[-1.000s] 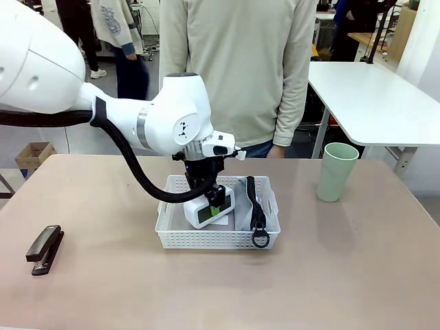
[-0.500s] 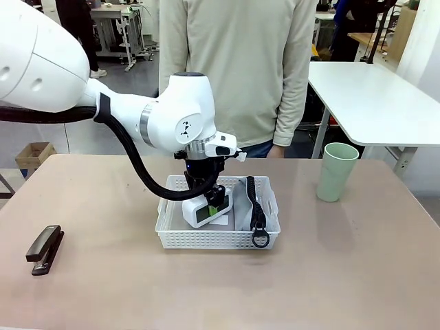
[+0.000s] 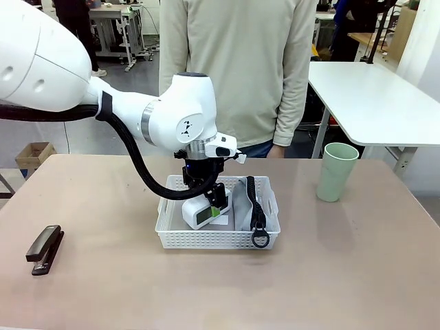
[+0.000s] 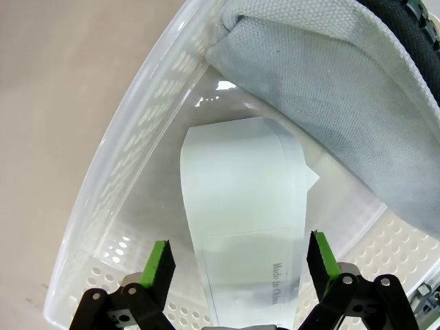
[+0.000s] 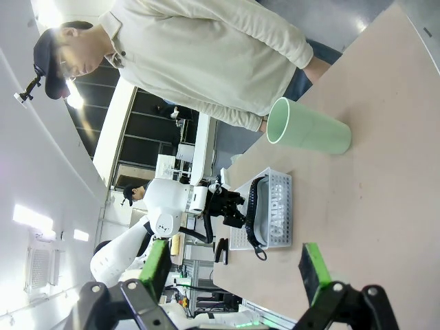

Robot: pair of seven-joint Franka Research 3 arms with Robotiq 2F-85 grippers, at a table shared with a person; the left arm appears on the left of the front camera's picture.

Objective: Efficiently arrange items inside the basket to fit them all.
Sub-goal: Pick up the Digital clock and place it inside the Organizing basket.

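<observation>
The white basket (image 3: 206, 239) stands mid-table. Inside it, a white rounded block (image 3: 199, 214) leans at the left and the grey "CAMPUS" pouch (image 3: 242, 206) with its black strap (image 3: 256, 206) stands on edge at the right. My left gripper (image 3: 210, 203) reaches down into the basket. In the left wrist view it (image 4: 239, 265) is open, its green pads straddling the block (image 4: 240, 206) with a small gap on each side, and the pouch (image 4: 330, 89) lies beside it. The pale green cup (image 3: 337, 172) stands upright at the right. The black stapler (image 3: 45, 249) lies near the left. My right gripper (image 5: 234, 268) is open and holds nothing.
A person in a cream top (image 3: 234, 69) stands at the far edge behind the basket. Bare tabletop (image 3: 220, 289) lies in front of the basket. A white table (image 3: 371, 96) stands at the back right. The right wrist view shows the cup (image 5: 309, 128) and basket (image 5: 278, 213) from afar.
The left gripper has opened wider in the basket, and the white block has settled lower and slightly to the left. Cup and stapler have not moved.
</observation>
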